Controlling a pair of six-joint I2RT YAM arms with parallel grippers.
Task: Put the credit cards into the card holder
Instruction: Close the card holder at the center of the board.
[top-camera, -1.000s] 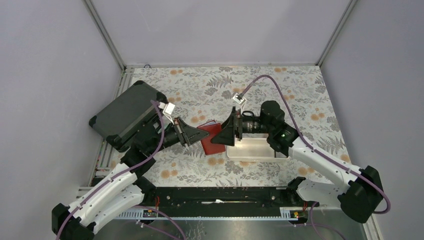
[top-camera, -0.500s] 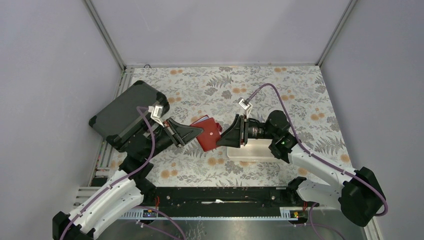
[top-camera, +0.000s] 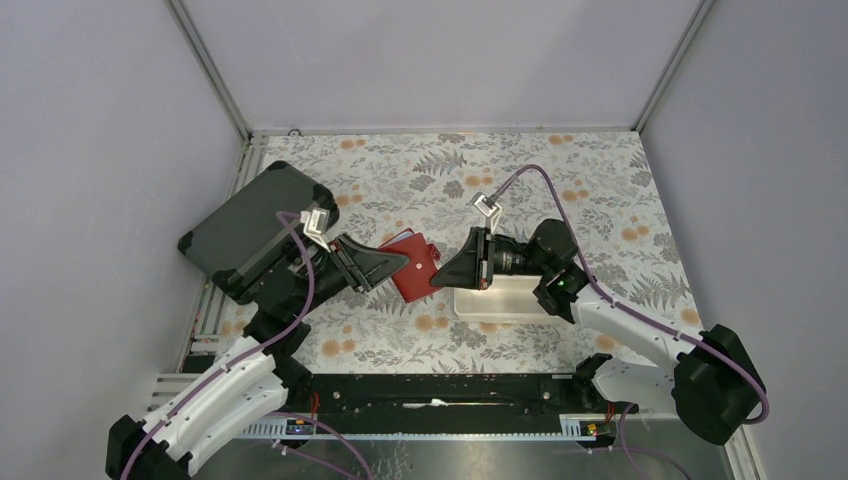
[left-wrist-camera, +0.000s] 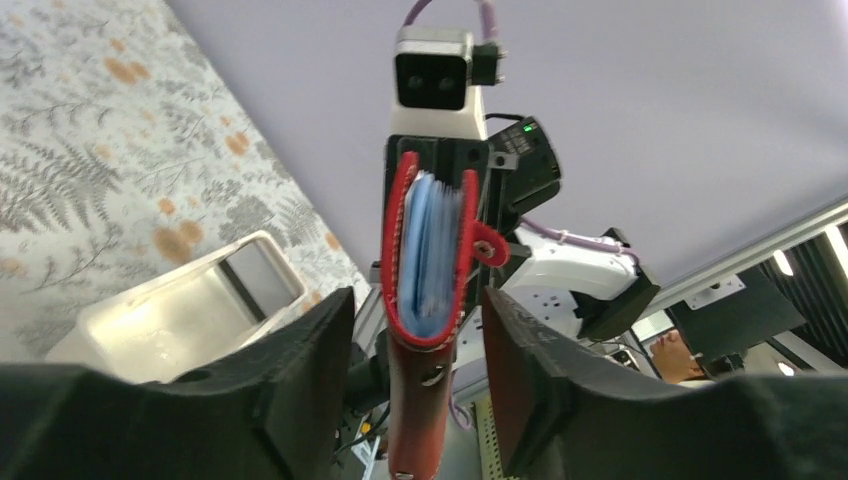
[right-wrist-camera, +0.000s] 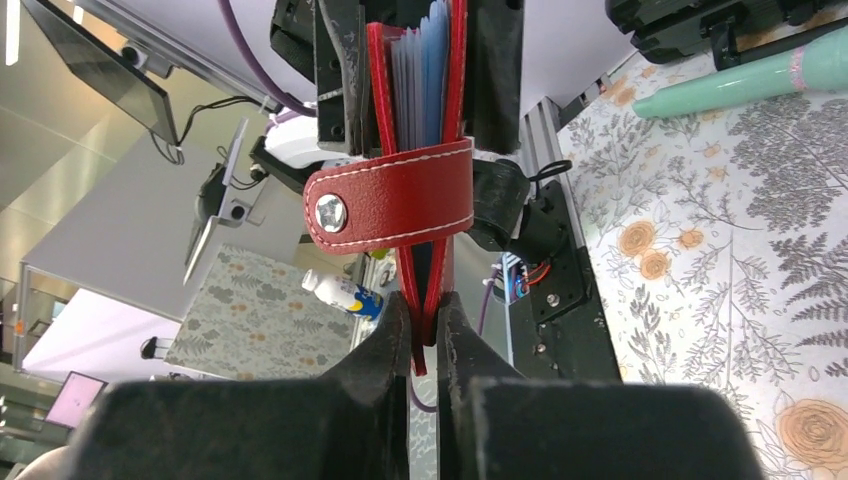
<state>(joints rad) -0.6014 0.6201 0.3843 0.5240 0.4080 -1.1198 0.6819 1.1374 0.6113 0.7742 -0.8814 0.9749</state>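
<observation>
- Floral-patterned table (top-camera: 600, 180): filled the middle of the top view.
- Dark grey hard case (top-camera: 245, 225): lay at the left of the frame, at the table's edge.
- White tray (top-camera: 505, 298): sat just right of centre.
- Right gripper (right-wrist-camera: 425, 310): fingers were pinched tight on one edge of the red card holder (top-camera: 415, 268).
- Left gripper (left-wrist-camera: 418, 300): jaws stood parted, one finger on each side of the holder, with a gap on both sides.
- The red card holder hung at frame centre between the two grippers.
- Light blue credit cards (left-wrist-camera: 430, 250): stood packed inside the holder's fold.
- Snap strap (right-wrist-camera: 390, 195): crossed the holder's open edge.
</observation>
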